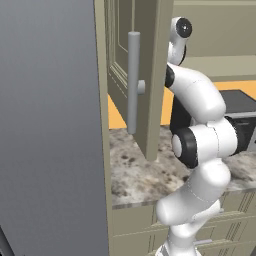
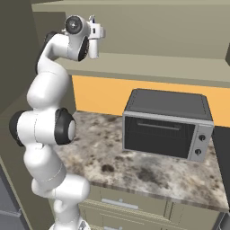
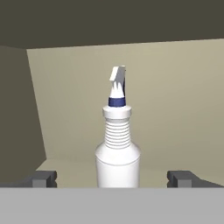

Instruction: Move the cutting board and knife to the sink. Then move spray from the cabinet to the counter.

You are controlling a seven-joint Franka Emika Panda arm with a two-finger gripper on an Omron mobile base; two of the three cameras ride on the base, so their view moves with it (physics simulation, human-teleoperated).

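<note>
The spray, a white bottle with a ribbed neck and a white-and-blue trigger top, stands upright on the cabinet shelf. My gripper is open. One fingertip is on each side of the bottle's body, and neither touches it. In the right base view the arm reaches up and the gripper is at the cabinet shelf. The cabinet door hangs open with its long grey bar handle. The counter lies below. The cutting board, knife and sink are out of view.
A dark toaster oven sits on the counter to the right of the arm. A tall grey panel closes off the left side. Drawer fronts run below the counter edge. The orange wall strip backs the counter.
</note>
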